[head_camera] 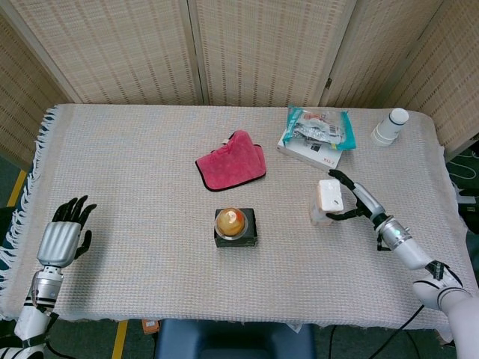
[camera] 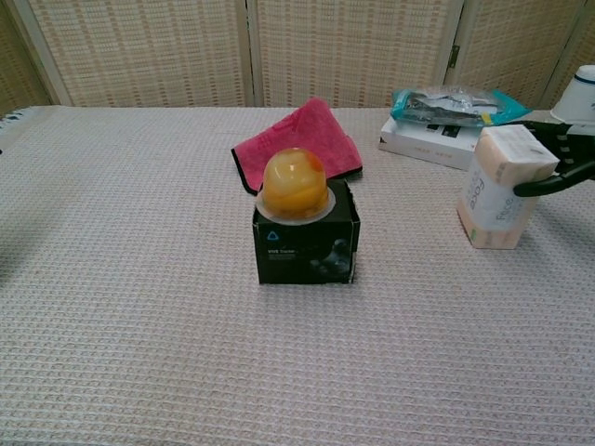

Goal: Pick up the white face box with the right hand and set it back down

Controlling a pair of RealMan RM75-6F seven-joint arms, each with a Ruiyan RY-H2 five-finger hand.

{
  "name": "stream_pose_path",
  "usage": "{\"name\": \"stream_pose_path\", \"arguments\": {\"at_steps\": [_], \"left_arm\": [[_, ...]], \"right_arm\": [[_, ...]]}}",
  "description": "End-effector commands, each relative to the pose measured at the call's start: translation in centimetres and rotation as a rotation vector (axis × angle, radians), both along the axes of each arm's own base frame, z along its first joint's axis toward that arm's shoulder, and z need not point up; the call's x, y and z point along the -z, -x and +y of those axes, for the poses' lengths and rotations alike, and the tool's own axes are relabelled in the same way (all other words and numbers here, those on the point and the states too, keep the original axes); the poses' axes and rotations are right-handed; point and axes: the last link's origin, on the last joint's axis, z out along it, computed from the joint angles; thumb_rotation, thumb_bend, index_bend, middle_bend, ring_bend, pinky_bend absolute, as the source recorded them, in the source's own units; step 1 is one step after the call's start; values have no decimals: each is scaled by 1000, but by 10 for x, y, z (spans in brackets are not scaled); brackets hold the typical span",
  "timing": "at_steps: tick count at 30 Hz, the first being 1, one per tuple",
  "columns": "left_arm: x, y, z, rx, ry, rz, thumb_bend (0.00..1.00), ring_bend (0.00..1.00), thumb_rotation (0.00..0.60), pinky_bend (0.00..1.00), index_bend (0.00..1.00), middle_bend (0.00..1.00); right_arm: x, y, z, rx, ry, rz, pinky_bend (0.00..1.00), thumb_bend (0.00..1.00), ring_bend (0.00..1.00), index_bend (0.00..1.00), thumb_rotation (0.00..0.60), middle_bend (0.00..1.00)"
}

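Note:
The white face box (head_camera: 325, 200) stands right of the table's middle and is upright; its base still touches the cloth. My right hand (head_camera: 358, 203) grips it from the right, with fingers (camera: 567, 139) over its top edge and the thumb against its near side. My left hand (head_camera: 63, 233) hovers at the table's near left edge, fingers spread, holding nothing. It does not show in the chest view.
A black box topped by an orange dome (head_camera: 236, 224) sits left of the face box. A red cloth (head_camera: 232, 161) lies behind it. A white book under a teal packet (head_camera: 314, 138) and a white bottle (head_camera: 389, 127) stand at the back right.

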Motion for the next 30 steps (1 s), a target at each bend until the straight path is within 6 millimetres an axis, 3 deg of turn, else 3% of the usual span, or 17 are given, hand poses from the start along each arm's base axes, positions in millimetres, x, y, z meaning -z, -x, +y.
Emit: {"name": "stream_pose_path", "arguments": {"at_steps": [1,8,12,16,20,30], "left_arm": [[0,-1,0,2,1,-1,552,0,600,109,157,0],[0,-5,-3,30,4,-1,553,0,600,109,157,0],[-1,-5,-3,32,-2,-1,551,0,600,109,157,0],[-2,-6,-4,31,-7,-3,551,0,600,110,157,0],[-2,-6,-4,30,-9,-3,551,0,600,109,157,0],[-2,-6,-4,26,-10,1,550,0,600,109,157,0]], "right_arm": [[-29,-6,6,-47,93,43,0,88,0,0,600,4],[-54,-46,23,-182,286,290,0,81,0,0,600,0],[-62,-75,34,-223,253,424,0,81,0,0,600,0],[-62,-91,36,-234,165,525,0,81,0,0,600,0],[-62,-99,31,-227,116,594,0,81,0,0,600,0],[-54,-96,16,-163,46,702,0,80,0,0,600,0]]}}
